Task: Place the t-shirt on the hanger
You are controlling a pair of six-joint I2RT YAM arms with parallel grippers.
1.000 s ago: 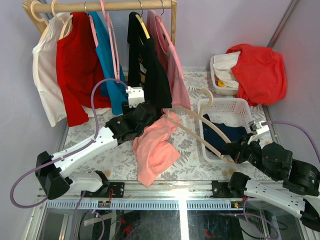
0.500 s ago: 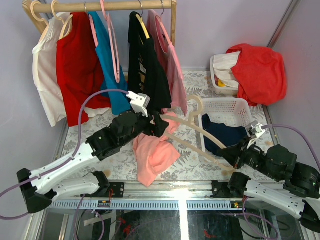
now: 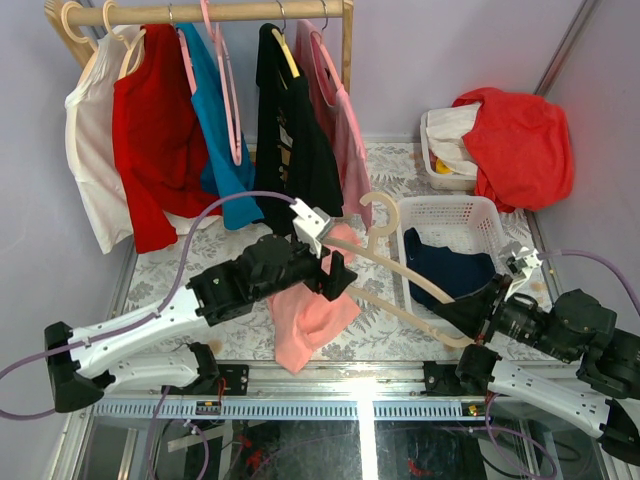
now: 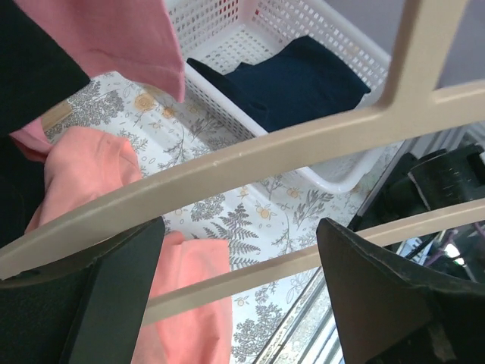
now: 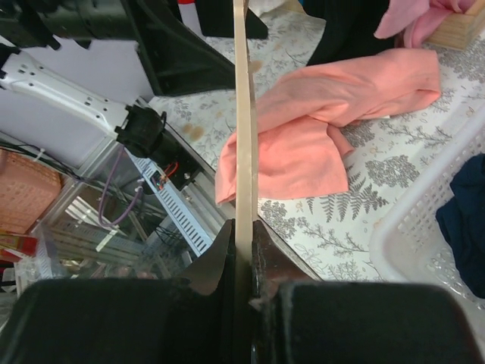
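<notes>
On the patterned worktop (image 3: pixel 180 265) the salmon t-shirt (image 3: pixel 315 315) lies crumpled, ungripped. Above it the cream hanger (image 4: pixel 250 155) is held in the air, right claw (image 5: pixel 242 250) clamped on one end, probably steadying it while the left claw (image 4: pixel 241 258), jaws apart, is beside the other end.

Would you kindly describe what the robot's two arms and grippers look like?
Both arms have white link shells with bulky black joint housings. The left arm and right arm each trail a lavender cable. The left gripper and right gripper have matte black wedge-shaped fingers, each with a small white block at the wrist.
</notes>
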